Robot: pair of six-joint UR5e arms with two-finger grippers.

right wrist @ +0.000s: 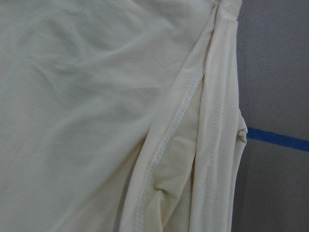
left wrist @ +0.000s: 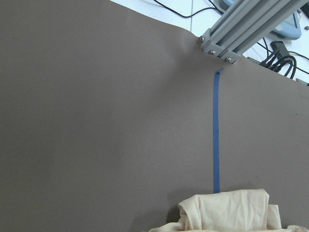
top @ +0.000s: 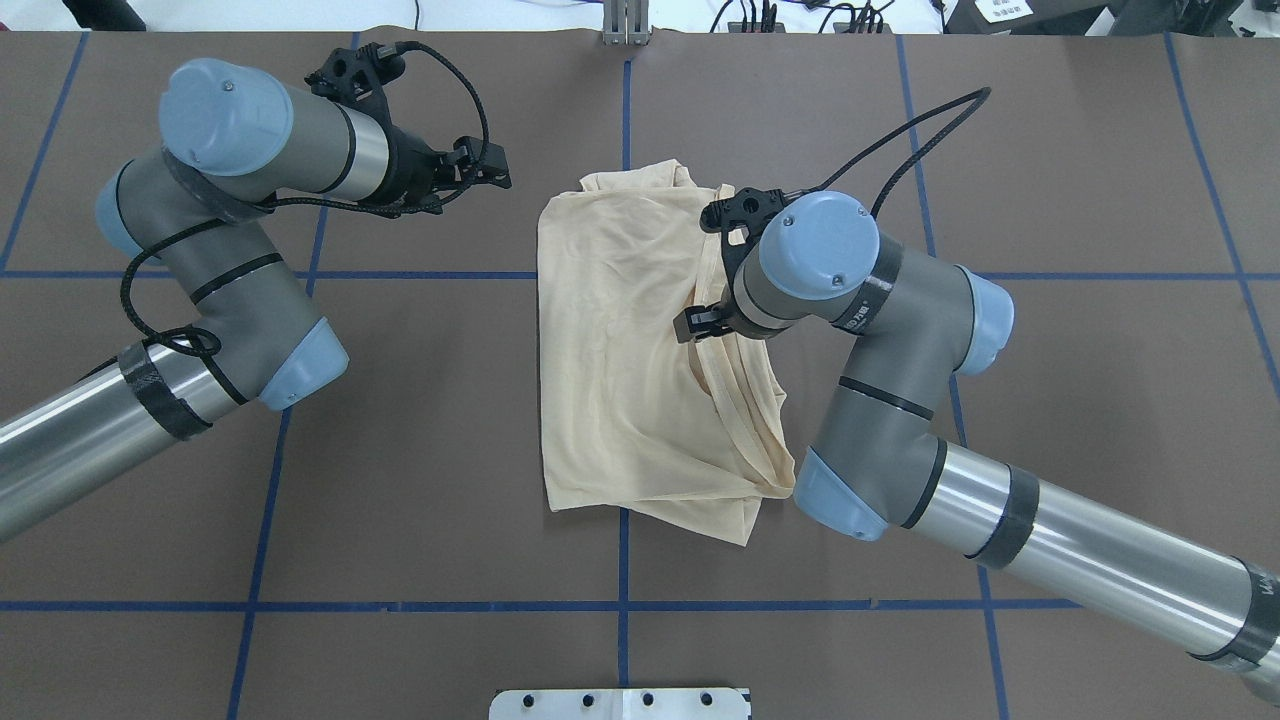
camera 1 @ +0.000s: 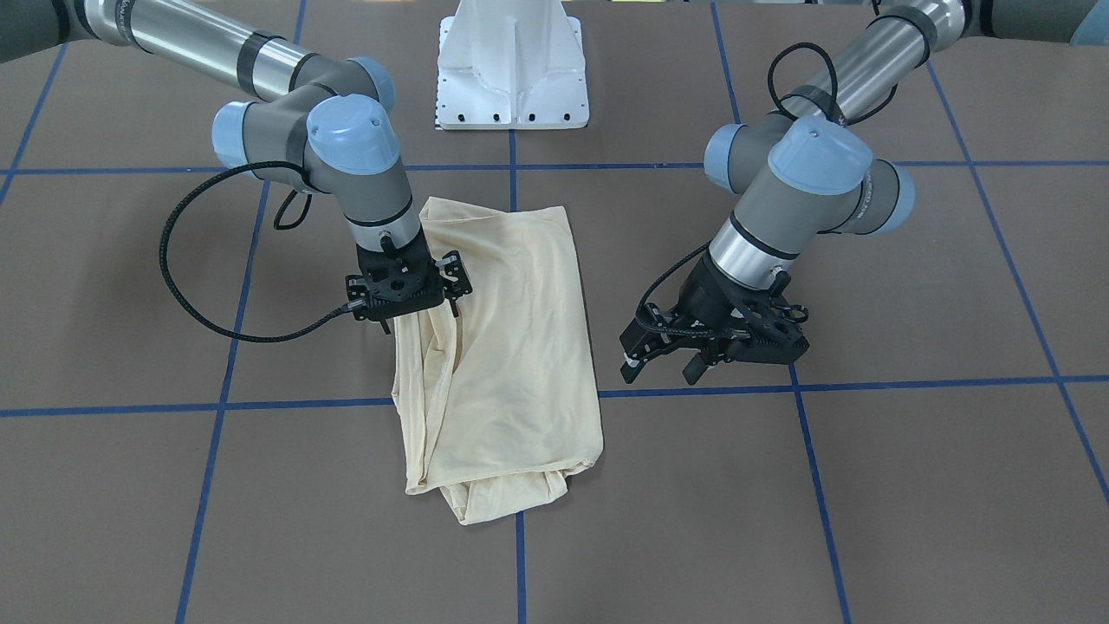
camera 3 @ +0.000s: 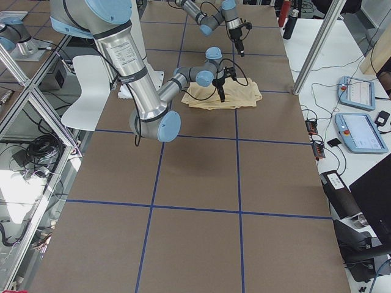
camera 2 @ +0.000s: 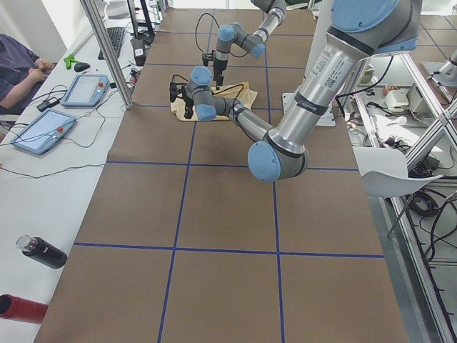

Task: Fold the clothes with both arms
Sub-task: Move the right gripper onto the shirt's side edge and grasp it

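The shirt lies on the table, its long axis running out from my base. Its edge is under my right gripper, which is open and empty. My left gripper, fingers spread and empty, hangs well aside.

The shirt is thin, matt cloth with stitched hems. The worktop looks matt and smooth, its blue tape lines slightly glossy. The left arm and the right arm have shiny metal tubes.
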